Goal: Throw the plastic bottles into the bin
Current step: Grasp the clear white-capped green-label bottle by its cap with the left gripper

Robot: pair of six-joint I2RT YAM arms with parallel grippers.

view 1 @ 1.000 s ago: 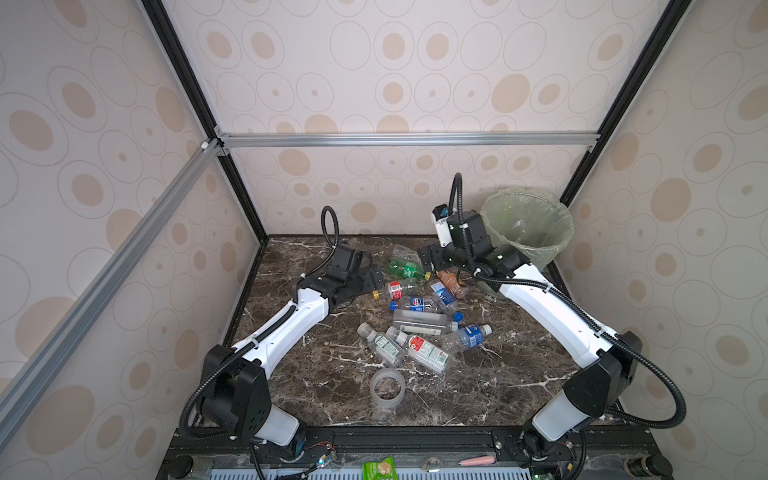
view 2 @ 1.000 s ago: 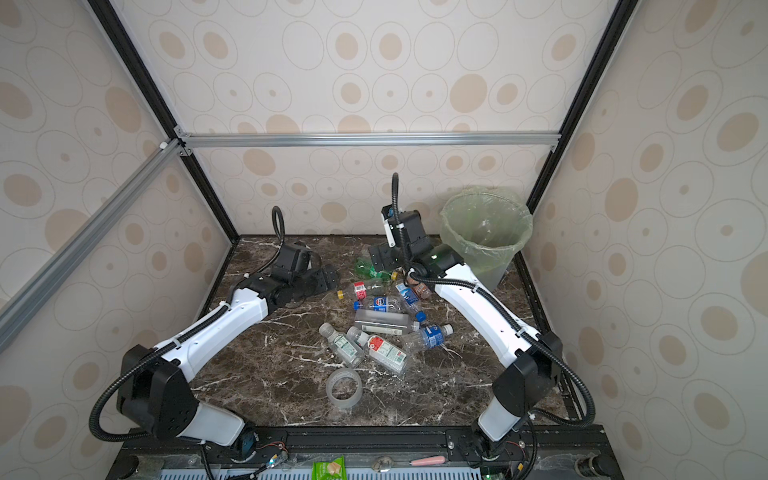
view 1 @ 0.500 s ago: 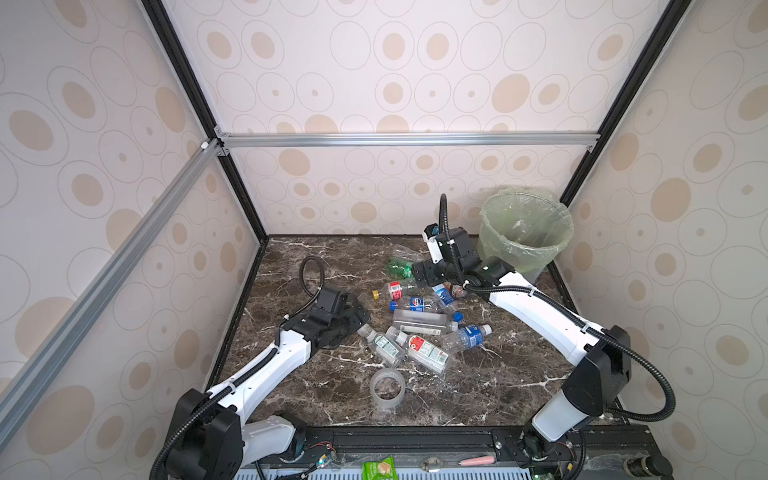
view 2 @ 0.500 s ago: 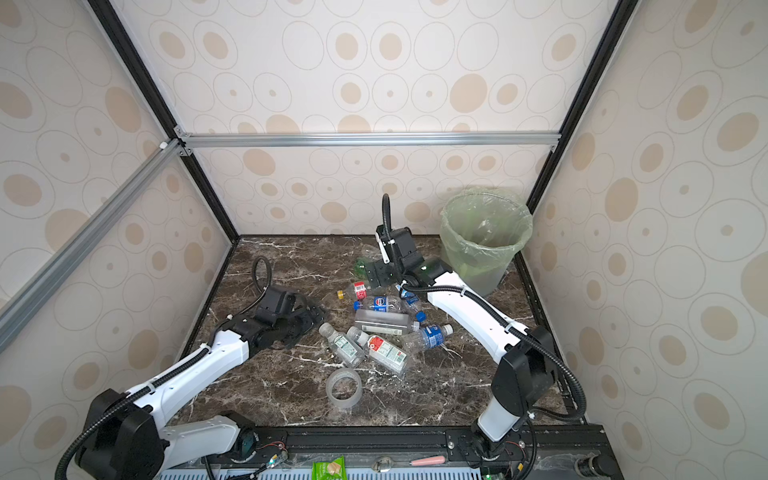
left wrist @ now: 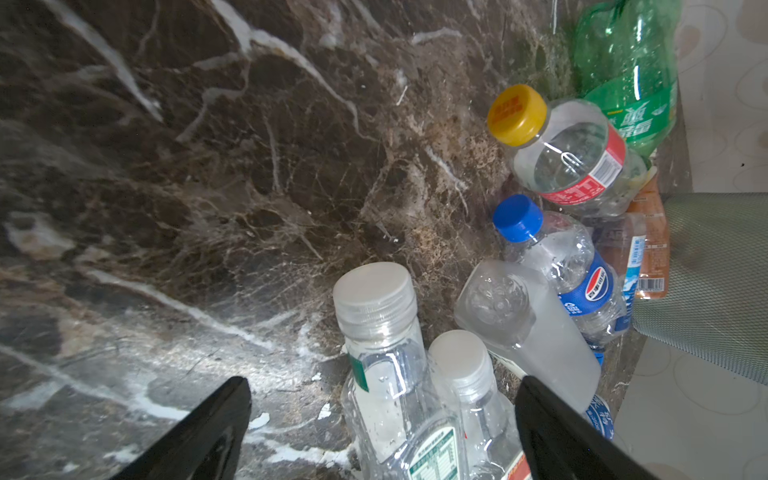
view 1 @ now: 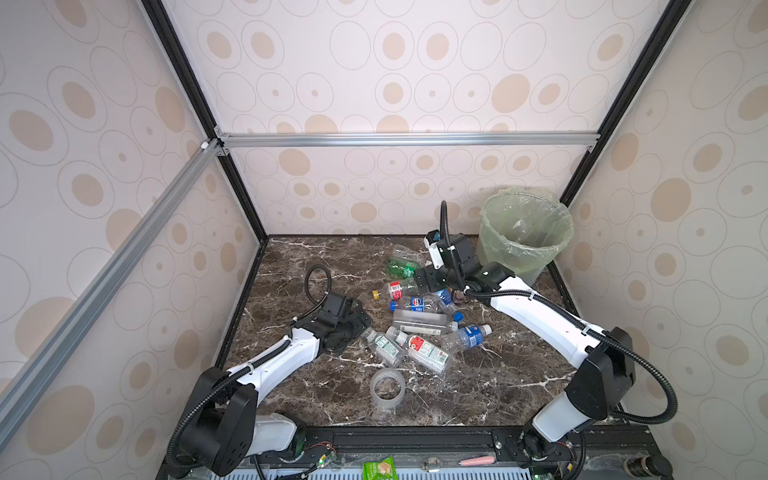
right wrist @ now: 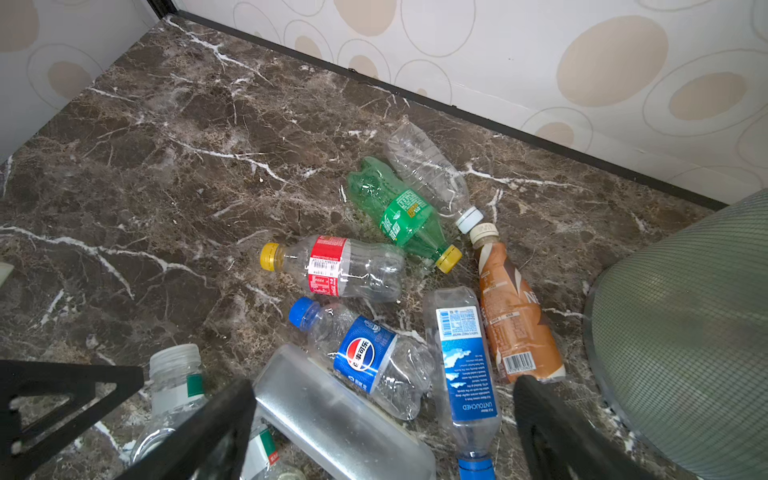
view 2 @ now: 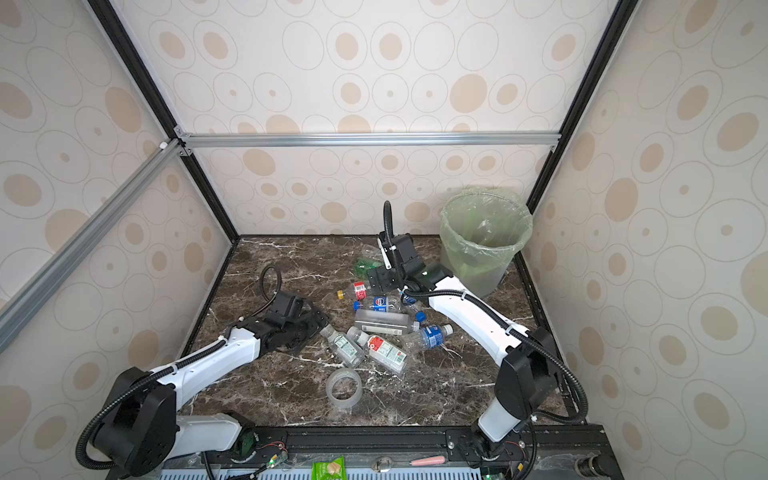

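Basically pickup stage: plastic bottles (view 1: 419, 322) lying heaped on worktop (view 1: 316, 257), none grasped. Left hand (left wrist: 384, 384) released, jaws wide, poised at white-capped pair (left wrist: 374, 299). Right hand (right wrist: 386, 382) released too, hovering above blue-label ones (right wrist: 465, 361) near bin (view 1: 523, 257) in far right corner. Next, probably: drop lower, clench one body, lift over rim.

Crinkled, glossy clear and green plastic bottles (right wrist: 365, 270) lie on a polished, white-veined dark marble-look bench (view 1: 316, 257); the bin (right wrist: 685, 324) is fine grey metal mesh, lined with thin pale green film; the frame rail (view 1: 407, 139) is bare brushed metal
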